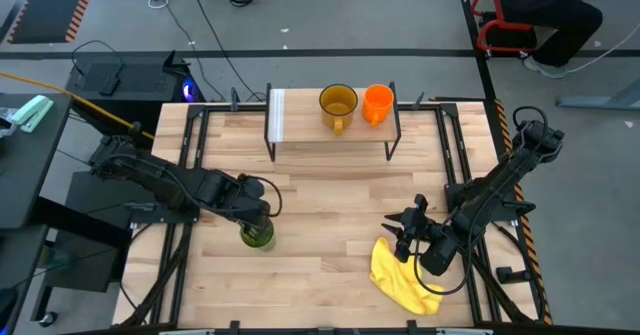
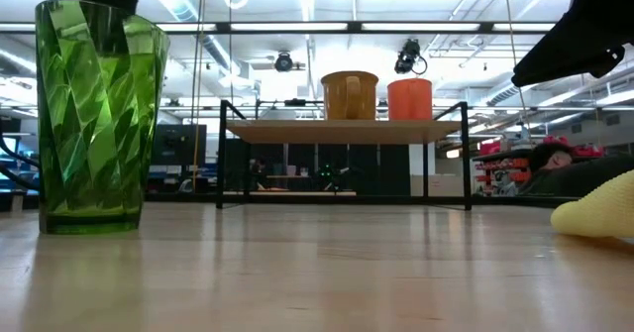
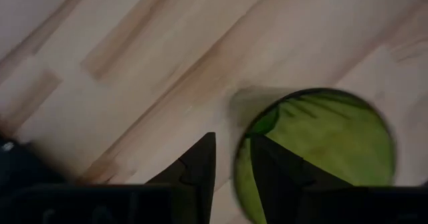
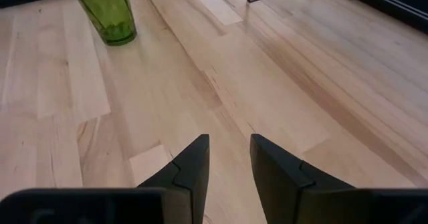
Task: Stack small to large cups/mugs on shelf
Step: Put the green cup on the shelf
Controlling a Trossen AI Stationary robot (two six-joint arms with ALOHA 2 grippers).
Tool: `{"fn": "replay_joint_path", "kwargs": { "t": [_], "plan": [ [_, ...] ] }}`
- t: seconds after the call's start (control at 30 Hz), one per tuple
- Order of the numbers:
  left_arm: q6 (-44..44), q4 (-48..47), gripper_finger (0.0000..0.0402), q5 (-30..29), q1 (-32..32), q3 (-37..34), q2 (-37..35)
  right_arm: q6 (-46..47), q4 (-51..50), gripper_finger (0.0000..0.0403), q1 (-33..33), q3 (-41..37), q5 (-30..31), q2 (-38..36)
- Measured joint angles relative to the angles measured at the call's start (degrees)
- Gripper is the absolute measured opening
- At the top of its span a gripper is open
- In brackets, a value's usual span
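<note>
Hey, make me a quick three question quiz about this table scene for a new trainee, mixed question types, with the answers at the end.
1. True or false: the green tumbler already stands on the shelf.
2. Multiple choice: which vessels are on the shelf? A) amber mug and orange cup; B) green tumbler and orange cup; C) all three.
3. Fill in: the left gripper has one finger inside the ______ and one outside its rim.

Key
1. False. It stands upright on the tabletop, at the left gripper.
2. A. They sit side by side toward the shelf's right end.
3. Green tumbler. The right gripper hangs open over bare table beside the yellow cloth.
</note>
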Motion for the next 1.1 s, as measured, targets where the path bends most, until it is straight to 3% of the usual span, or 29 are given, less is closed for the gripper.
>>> {"fn": "replay_joint_path", "kwargs": {
  "t": [1.1],
  "plan": [
    [-3.2,-1.0,0.0107,2.2,0.0,-1.4,0.2,0.0,0.0,0.0117,0.0,0.0,0.0,0.0]
  ]
}}
